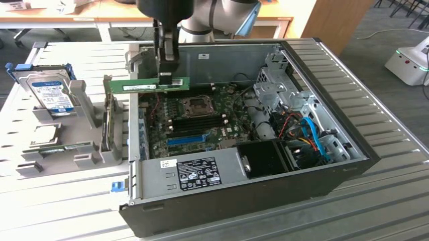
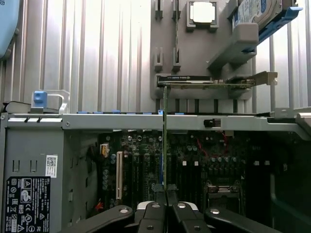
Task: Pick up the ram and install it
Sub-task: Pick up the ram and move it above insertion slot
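The ram (image 1: 142, 85) is a long thin green board with a pale label, hanging level in the air above the open computer case (image 1: 348, 150). My gripper (image 1: 169, 79) is shut on its end nearest the exterior view's right, above the motherboard (image 1: 201, 118). In the wrist view the ram (image 2: 164, 131) shows edge-on as a thin green line running away from my gripper (image 2: 164, 194), to the left of the dark memory slots (image 2: 146, 167) beside the processor socket (image 2: 221, 191).
A grey holder (image 1: 60, 145) at the exterior view's left carries a hard drive (image 1: 50, 93), a processor (image 2: 203, 12) and an upright expansion card (image 1: 107, 118). A power supply (image 1: 194, 173) and drive cage (image 1: 275, 85) stand inside the case. Cables (image 1: 312, 135) fill its right side.
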`<state>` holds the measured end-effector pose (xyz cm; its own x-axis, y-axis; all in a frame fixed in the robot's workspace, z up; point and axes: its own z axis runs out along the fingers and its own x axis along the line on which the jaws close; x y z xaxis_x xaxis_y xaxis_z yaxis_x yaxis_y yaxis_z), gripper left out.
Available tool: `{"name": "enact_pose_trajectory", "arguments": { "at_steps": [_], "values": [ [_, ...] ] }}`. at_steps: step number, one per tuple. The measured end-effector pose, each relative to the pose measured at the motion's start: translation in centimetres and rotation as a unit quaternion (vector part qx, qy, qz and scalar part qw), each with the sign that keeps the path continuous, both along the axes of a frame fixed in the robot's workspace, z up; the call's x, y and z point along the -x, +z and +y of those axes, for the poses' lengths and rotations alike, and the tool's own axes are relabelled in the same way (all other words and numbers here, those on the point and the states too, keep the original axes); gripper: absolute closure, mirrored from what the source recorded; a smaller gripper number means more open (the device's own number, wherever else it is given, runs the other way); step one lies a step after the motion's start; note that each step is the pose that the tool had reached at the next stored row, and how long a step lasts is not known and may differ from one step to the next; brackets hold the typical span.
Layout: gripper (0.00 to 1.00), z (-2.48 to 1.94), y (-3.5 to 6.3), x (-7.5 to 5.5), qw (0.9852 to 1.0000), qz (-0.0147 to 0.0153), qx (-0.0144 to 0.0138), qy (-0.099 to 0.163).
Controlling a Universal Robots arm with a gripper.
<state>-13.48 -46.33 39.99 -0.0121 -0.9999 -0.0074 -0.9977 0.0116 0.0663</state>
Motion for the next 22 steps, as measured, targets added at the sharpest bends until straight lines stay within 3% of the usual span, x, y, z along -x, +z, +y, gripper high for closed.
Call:
{"name": "enact_pose_trajectory", "arguments": {
  "at_steps": [22],
  "values": [
    [0.88,0.00,0.00,-5.5,1.0000,0.0064,0.0000,0.000]
  ]
}}
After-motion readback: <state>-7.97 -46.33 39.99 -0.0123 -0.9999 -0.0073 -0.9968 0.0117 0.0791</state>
